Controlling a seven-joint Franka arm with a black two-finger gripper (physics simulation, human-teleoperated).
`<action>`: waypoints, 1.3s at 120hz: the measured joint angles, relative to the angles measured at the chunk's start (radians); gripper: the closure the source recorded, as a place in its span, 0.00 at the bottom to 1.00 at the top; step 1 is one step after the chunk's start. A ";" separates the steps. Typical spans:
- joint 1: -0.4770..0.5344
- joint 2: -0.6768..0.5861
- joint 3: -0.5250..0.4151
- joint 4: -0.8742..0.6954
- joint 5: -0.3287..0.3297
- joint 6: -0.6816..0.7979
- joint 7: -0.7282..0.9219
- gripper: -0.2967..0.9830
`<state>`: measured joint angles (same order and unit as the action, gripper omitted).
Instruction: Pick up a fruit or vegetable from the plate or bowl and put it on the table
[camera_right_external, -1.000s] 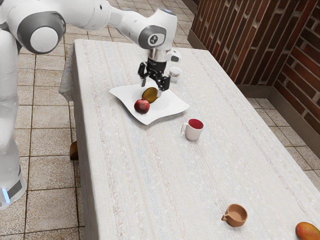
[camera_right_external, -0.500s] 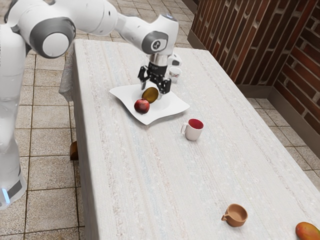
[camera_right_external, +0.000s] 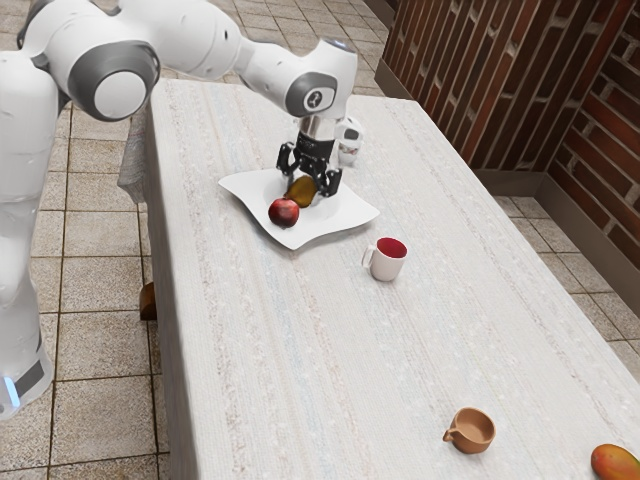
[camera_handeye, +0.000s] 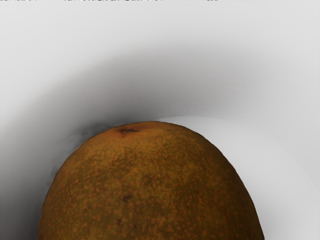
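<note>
Lower now than half a second ago, the black gripper (camera_right_external: 306, 184) has come down around the brown, speckled fruit (camera_right_external: 301, 193), which sits on the white plate (camera_right_external: 342, 214) just beside the red apple (camera_right_external: 284, 212). Its fingers look open, standing apart to either side of the skin, without a grip so far. I'd guess the fruit is fairly light and firm, with a rounded skin that could slip if pinched near the top. Better to take it across its widest part, both pads level, squeezing just enough not to bruise it, then lift straight up, clear of the apple.
</note>
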<state>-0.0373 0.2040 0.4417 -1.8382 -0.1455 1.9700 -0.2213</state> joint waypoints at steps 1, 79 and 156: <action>0.000 0.000 0.000 0.000 0.000 0.000 0.000 0.39; 0.013 0.326 -0.023 0.711 -0.094 -0.180 -0.003 0.55; 0.049 0.528 -0.150 0.922 -0.153 -0.267 0.027 0.29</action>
<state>0.0113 0.7324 0.2914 -0.9164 -0.2983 1.7029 -0.1945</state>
